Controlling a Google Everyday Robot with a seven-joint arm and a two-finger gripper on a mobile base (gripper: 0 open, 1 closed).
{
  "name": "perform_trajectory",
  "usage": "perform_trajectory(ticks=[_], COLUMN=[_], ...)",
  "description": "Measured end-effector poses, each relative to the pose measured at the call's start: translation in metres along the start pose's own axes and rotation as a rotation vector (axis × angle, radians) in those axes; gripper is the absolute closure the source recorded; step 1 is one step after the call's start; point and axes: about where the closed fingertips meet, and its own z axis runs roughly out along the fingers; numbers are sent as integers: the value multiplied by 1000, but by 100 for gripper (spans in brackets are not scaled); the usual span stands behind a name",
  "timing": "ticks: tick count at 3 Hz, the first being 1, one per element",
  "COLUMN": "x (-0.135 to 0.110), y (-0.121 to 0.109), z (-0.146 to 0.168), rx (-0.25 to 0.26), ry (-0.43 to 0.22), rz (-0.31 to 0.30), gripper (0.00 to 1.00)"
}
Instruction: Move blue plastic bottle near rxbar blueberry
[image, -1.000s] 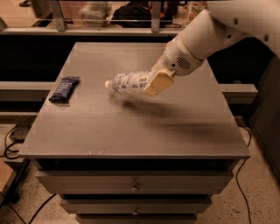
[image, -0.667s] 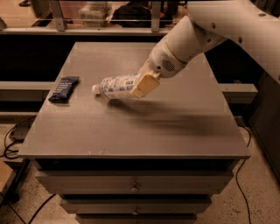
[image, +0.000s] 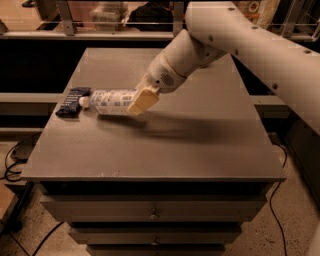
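Observation:
The blue plastic bottle (image: 111, 101) is on its side, low over the left part of the grey table (image: 160, 140). Its white cap points left, close beside the rxbar blueberry (image: 73, 101), a dark navy bar lying flat near the table's left edge. My gripper (image: 139, 101) comes in from the upper right on the white arm and is starting to open at the bottle's right end. Its tan finger (image: 142, 100) covers the near side of the bottle. I cannot tell whether the bottle touches the tabletop.
The table has drawers below its front edge (image: 152, 215). A dark shelf and railing (image: 100, 35) run behind it. Cables (image: 12, 160) lie on the floor at the left. The white arm (image: 250, 45) spans the upper right.
The gripper has carried the bottle leftward across the table, from the centre to right beside the navy bar. The bar has not moved.

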Motion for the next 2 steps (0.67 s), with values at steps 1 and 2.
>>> perform_trajectory(ticks=[1,2], x=[1,6], y=[-8,-14], z=[15,18], rx=[-6,12], ry=[-6,-5], rz=[14,32], gripper=[61,38])
